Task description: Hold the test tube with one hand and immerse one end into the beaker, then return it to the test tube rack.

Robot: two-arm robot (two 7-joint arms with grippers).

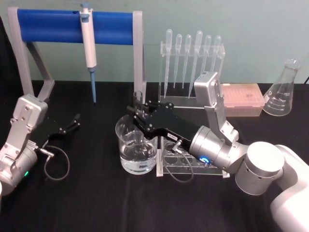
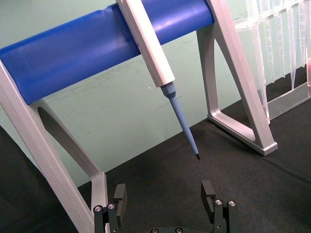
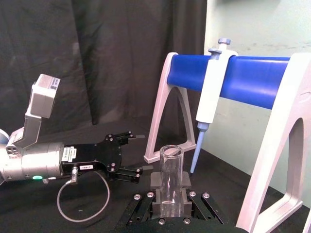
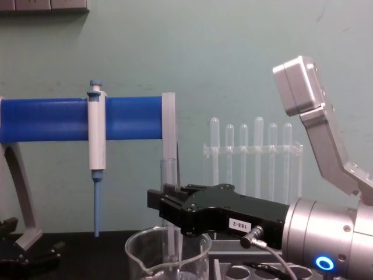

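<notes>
Dipping: long clear glass test tube [image 4: 169,175] is clamped upright in black blocky right gripper [image 1: 137,113], lower end inside wide clear glass beaker [image 1: 119,140]; to be lowered straight, rim avoided; left gripper [image 1: 75,122] parked at left, fingers spread.

My right jaws are showing black with a white label [image 4: 239,223]; wrist [image 1: 215,145] is reading silver, blue ring [image 1: 203,159] glowing. Test tube [image 3: 171,167] and beaker [image 1: 126,145] are looking clear. Desk [image 1: 96,203] is showing black, wall [image 1: 217,19] pale green. Pipettor [image 1: 88,46] is showing white, blue-tipped, on a blue bar [image 1: 48,26]. Tip box [image 1: 241,99] is showing pink. My left jaws are showing black.
</notes>
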